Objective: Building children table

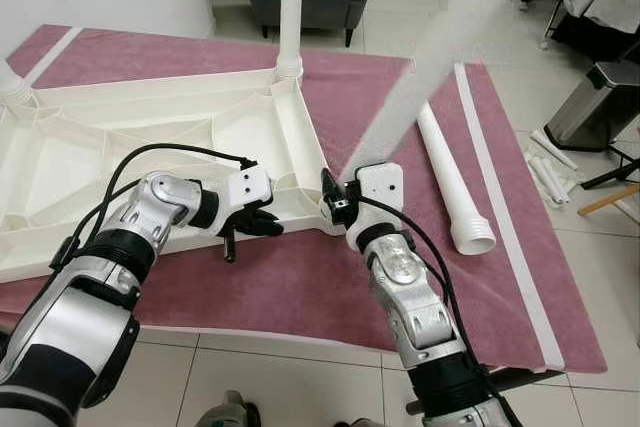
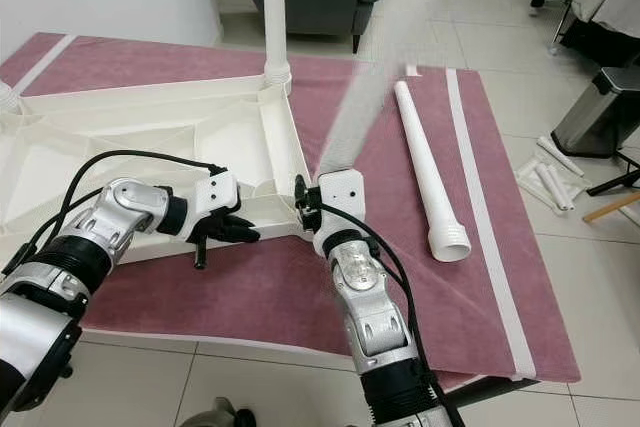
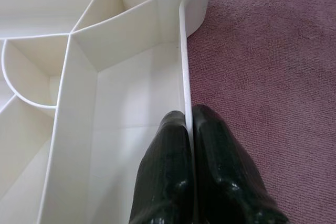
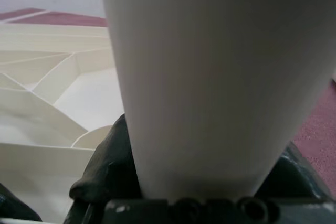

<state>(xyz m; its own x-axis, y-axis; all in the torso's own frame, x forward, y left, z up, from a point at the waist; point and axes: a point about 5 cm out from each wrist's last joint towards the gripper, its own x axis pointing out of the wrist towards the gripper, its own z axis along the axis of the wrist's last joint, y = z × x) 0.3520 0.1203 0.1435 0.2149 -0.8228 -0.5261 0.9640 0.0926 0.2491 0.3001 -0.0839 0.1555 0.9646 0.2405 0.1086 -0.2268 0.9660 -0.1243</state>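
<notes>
Right hand [image 1: 338, 205] (closed) around table leg [image 1: 440, 57]

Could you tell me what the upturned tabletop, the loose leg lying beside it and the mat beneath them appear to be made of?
The tabletop looks like moulded white plastic, matte, given its thin ribs and cells. The loose leg seems the same plastic: a smooth hollow tube with a ridged open end. The mat looks like maroon cloth with a short towel-like pile and pale stripes; the fibre cannot be told.

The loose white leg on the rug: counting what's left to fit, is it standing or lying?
Lying flat: the leg rests lengthwise on the rug.
</notes>
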